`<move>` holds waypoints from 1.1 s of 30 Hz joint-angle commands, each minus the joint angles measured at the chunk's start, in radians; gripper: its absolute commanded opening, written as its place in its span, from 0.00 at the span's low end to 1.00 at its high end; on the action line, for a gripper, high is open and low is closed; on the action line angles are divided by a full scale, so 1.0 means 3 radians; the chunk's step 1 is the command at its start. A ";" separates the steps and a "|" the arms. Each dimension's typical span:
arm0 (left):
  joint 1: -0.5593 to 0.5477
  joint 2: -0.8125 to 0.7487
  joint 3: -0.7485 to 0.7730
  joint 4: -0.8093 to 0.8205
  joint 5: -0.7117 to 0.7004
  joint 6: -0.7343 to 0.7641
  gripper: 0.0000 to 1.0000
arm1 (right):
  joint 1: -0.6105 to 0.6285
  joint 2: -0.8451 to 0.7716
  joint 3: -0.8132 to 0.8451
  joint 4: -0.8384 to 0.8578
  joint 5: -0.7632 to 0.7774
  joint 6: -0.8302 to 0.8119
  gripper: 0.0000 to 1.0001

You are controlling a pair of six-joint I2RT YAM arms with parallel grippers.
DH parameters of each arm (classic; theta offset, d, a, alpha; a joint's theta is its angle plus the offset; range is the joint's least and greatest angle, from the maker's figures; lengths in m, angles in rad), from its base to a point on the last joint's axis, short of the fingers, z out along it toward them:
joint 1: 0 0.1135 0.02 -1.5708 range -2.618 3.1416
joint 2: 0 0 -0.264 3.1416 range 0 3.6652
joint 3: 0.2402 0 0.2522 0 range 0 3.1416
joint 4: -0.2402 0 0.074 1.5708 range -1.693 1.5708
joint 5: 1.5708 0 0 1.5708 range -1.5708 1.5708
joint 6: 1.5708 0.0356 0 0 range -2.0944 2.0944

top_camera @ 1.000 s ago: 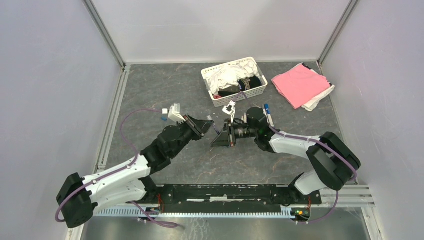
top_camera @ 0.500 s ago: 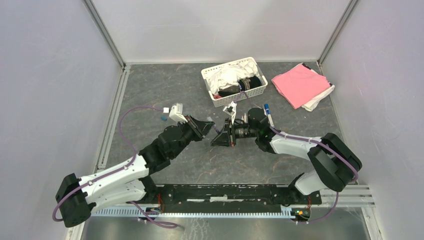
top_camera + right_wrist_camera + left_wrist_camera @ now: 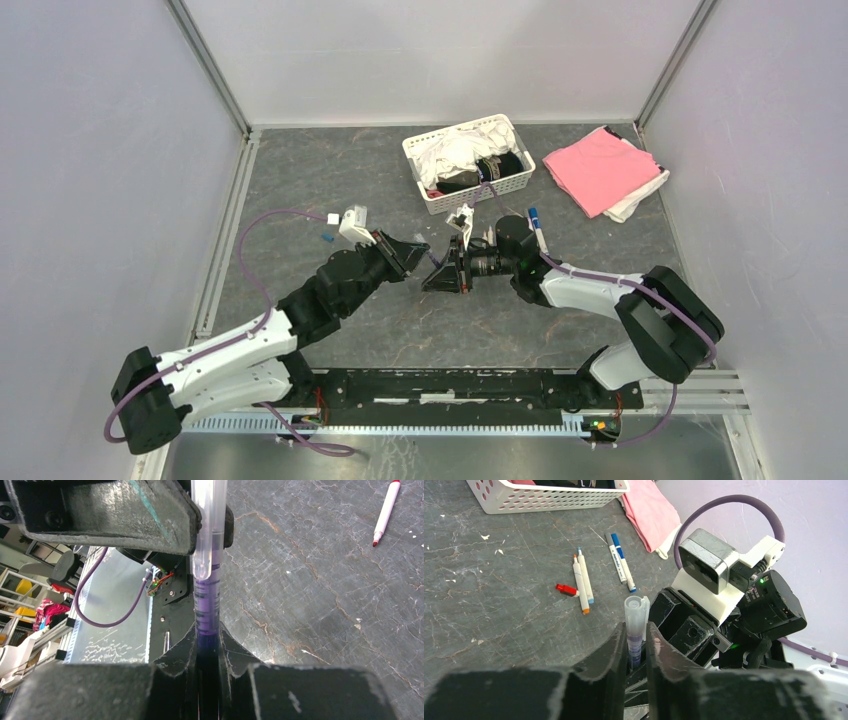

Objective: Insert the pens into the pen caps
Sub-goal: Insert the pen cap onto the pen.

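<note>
The left fingers (image 3: 610, 652) pinch a clear cap (image 3: 636, 615). The right fingers (image 3: 172, 677) pinch a purple pen (image 3: 205, 615). The pen's end sits inside the cap. More pens (image 3: 583, 582) lie on the grey surface (image 3: 499, 610) by a red cap (image 3: 565, 589).

In the top view the basket (image 3: 483, 192) sits upper centre on the table (image 3: 330, 170), with folded cloths (image 3: 600, 168) to its right. Below it, at centre, the left gripper (image 3: 420, 252) and right gripper (image 3: 436, 270) meet tip to tip, a pen (image 3: 205, 605) in the right one entering a pen cap (image 3: 636, 611) in the left. In the left wrist view, loose pens (image 3: 583, 582) lie in two pairs below the basket, with a small cap (image 3: 566, 589) just left of the left pair.
</note>
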 commanded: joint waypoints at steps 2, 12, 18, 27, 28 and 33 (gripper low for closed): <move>-0.0080 -0.0105 0.0049 0.0045 0.0091 0.0127 0.31 | 0.0008 -0.0091 0.0052 0.0182 0.0051 -0.0083 0.00; -0.0080 -0.0223 0.0045 -0.0090 -0.0027 0.0134 0.42 | 0.0014 -0.0109 0.0022 0.0261 0.0018 -0.0053 0.00; -0.0080 -0.0447 0.0004 -0.0252 -0.0041 0.0270 0.53 | -0.0004 -0.0148 0.0004 0.0362 -0.0051 -0.0014 0.00; -0.0071 -0.0992 0.0009 -0.0439 0.0075 0.0746 0.87 | -0.0098 -0.0233 -0.0102 0.0808 -0.0325 0.0200 0.00; -0.0063 -0.1000 0.0042 -0.0399 0.0133 0.0819 0.87 | -0.0109 -0.0245 -0.0118 0.0864 -0.0367 0.0225 0.00; 0.0042 -0.0773 0.0199 0.0022 0.0654 0.1097 0.92 | -0.0178 -0.0301 -0.0180 0.1218 -0.0579 0.0429 0.00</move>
